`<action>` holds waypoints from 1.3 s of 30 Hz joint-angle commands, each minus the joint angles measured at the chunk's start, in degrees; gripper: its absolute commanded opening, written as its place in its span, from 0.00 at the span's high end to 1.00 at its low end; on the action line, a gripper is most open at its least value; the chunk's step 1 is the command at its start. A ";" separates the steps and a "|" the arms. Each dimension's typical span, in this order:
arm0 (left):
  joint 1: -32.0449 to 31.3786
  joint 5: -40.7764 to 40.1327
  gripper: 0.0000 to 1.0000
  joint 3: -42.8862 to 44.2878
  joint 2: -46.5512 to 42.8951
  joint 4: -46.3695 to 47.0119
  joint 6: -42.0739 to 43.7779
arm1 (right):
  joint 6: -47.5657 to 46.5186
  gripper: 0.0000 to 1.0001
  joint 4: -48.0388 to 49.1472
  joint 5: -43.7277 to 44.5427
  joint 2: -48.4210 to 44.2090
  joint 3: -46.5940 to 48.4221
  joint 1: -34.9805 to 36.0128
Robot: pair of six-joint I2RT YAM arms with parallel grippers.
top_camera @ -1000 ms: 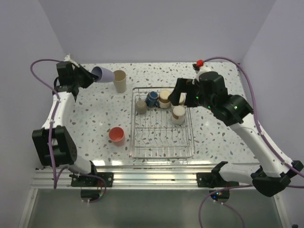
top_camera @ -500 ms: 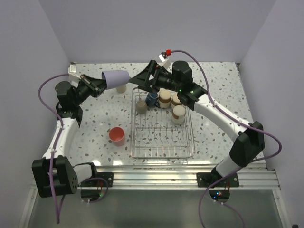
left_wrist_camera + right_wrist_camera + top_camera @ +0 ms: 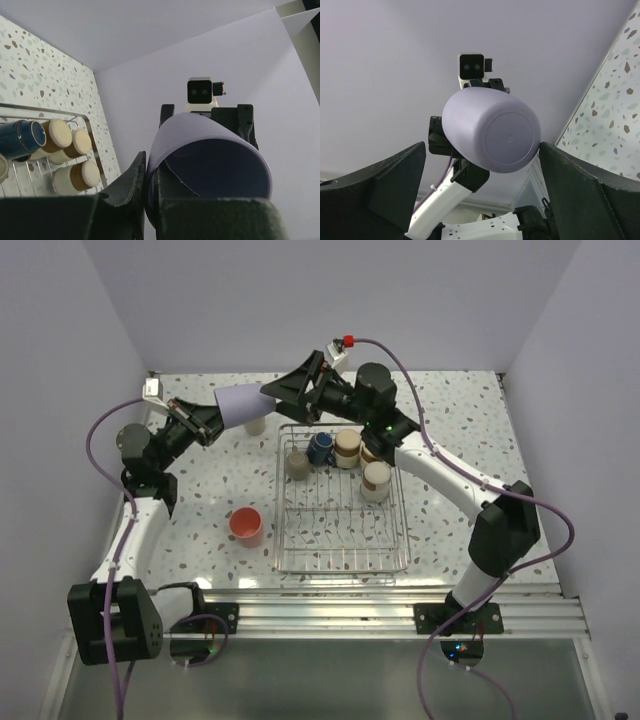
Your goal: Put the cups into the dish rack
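My left gripper (image 3: 212, 416) is shut on the rim of the lavender tumbler (image 3: 241, 402), holding it on its side in the air, left of the dish rack (image 3: 341, 567). In the left wrist view one finger sits inside the tumbler (image 3: 210, 150) and one outside. My right gripper (image 3: 291, 392) is open, its fingers either side of the tumbler's base (image 3: 492, 130). The right finger (image 3: 580, 185) is close to or just touching the tumbler; the left one stands apart. The rack holds a dark blue mug (image 3: 320, 448) and several short tan cups (image 3: 376, 480). A coral-pink cup (image 3: 245, 525) stands on the table.
A tall beige tumbler (image 3: 256, 425) stands on the speckled table just below the held tumbler, partly hidden by it. The rack's near half (image 3: 335, 530) holds no cups. Purple cables loop from both arms. Walls close in the back and sides.
The right arm has swung from over the rack to the far left and brought its open fingers around the tumbler's base. The left arm has raised the tumbler and carried it right.
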 commanded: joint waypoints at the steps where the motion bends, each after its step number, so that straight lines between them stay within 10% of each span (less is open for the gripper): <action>1: -0.81 0.01 1.00 -0.68 -1.65 5.98 -2.14 | 2.06 0.02 4.12 -1.31 1.01 3.80 1.44; 13: -2.83 -2.28 1.00 -1.47 -2.44 5.55 -2.41 | 2.85 0.10 4.12 -0.16 1.62 5.04 3.11; 19: -3.80 -1.93 0.97 -1.74 -2.35 4.23 -1.44 | 2.85 0.58 5.17 1.24 0.22 1.97 3.37; 24: -3.71 -0.96 0.73 -2.09 -3.23 2.56 -0.04 | 1.71 0.84 4.04 1.95 -1.19 0.38 3.20; 30: -3.71 -3.06 0.45 4.65 -4.90 -20.34 14.79 | -3.73 0.92 -2.81 2.82 -4.17 1.08 1.27; 39: -2.66 -14.67 0.35 12.67 -3.58 -50.52 31.69 | -25.25 1.00 -31.00 10.46 -10.15 6.25 -1.81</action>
